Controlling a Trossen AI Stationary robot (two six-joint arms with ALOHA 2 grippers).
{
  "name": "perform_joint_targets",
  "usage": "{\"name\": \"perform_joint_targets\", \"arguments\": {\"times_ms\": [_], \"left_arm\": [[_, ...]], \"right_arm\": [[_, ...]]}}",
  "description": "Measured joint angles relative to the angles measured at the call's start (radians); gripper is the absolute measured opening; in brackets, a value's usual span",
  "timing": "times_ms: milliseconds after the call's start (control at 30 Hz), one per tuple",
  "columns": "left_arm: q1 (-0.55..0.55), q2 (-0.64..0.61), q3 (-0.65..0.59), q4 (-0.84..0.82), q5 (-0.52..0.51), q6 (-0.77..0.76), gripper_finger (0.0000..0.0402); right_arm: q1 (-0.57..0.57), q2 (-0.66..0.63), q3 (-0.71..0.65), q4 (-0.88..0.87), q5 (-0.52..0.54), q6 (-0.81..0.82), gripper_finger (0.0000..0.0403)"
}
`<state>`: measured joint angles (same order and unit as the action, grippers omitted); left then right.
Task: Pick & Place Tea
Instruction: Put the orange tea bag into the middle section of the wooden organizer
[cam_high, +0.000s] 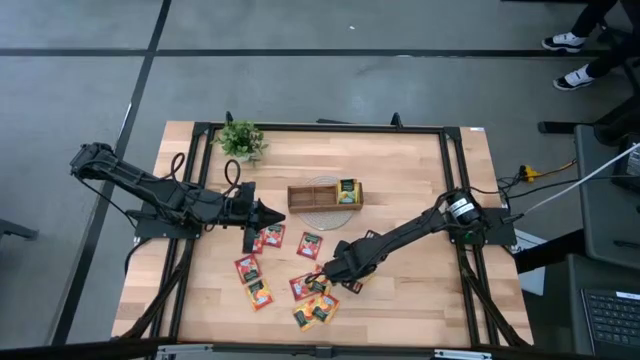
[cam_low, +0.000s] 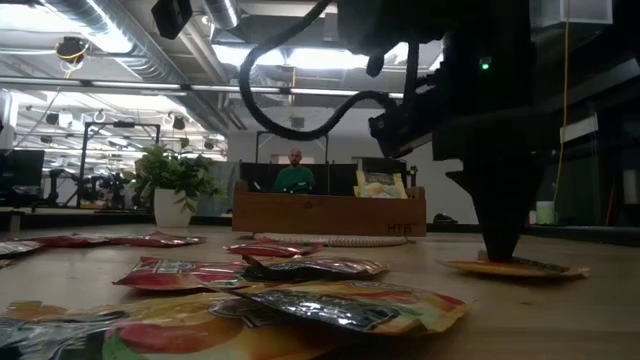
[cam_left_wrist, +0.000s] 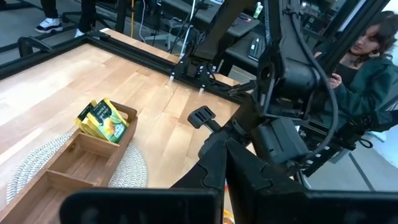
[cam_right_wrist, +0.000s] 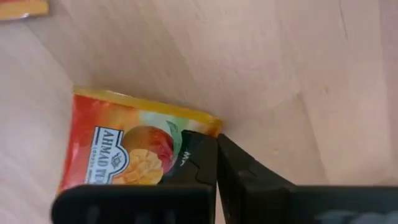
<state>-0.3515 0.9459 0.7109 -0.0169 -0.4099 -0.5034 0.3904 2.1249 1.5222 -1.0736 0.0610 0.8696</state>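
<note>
Several red, orange and yellow-green tea sachets (cam_high: 272, 237) lie flat on the wooden table, most near its front middle. A few yellow-green ones (cam_high: 347, 191) stand in the right compartment of the wooden tray (cam_high: 305, 197). My right gripper (cam_high: 329, 274) points down among the loose sachets, shut on an orange mango sachet (cam_right_wrist: 124, 155). My left gripper (cam_high: 275, 213) hangs shut and holding nothing above the table, just left of the tray. My right gripper comes from above, pointing down, and its two fingers (cam_right_wrist: 199, 158) are closed on the orange sachet's side edge close to a corner (cam_right_wrist: 208, 124). The sachet (cam_low: 515, 267) lies flat on the table under the fingertips.
The tray rests on a round woven mat (cam_left_wrist: 127, 171). A small potted plant (cam_high: 241, 140) stands at the far left. A black metal frame (cam_high: 455, 190) borders the table. People are beyond the table (cam_left_wrist: 367, 56). Bare wood lies right of the gripper.
</note>
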Motion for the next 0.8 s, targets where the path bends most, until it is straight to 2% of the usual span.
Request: {"name": "perform_joint_targets", "arguments": {"times_ms": [300,667,800], "left_arm": [[0.000,0.000,0.000,0.053,0.000,0.000,0.0006],[0.000,0.000,0.000,0.060,0.018,-0.049,0.0008],[0.000,0.000,0.000,0.069,0.020,-0.037,0.0011]], "right_arm": [[0.000,-0.005,0.259,-0.196,0.136,-0.120,0.0002],[-0.007,-0.009,0.688,-0.400,0.326,-0.324,0.0001],[-0.038,-0.010,0.824,-0.446,0.342,-0.381,0.0001]]}}
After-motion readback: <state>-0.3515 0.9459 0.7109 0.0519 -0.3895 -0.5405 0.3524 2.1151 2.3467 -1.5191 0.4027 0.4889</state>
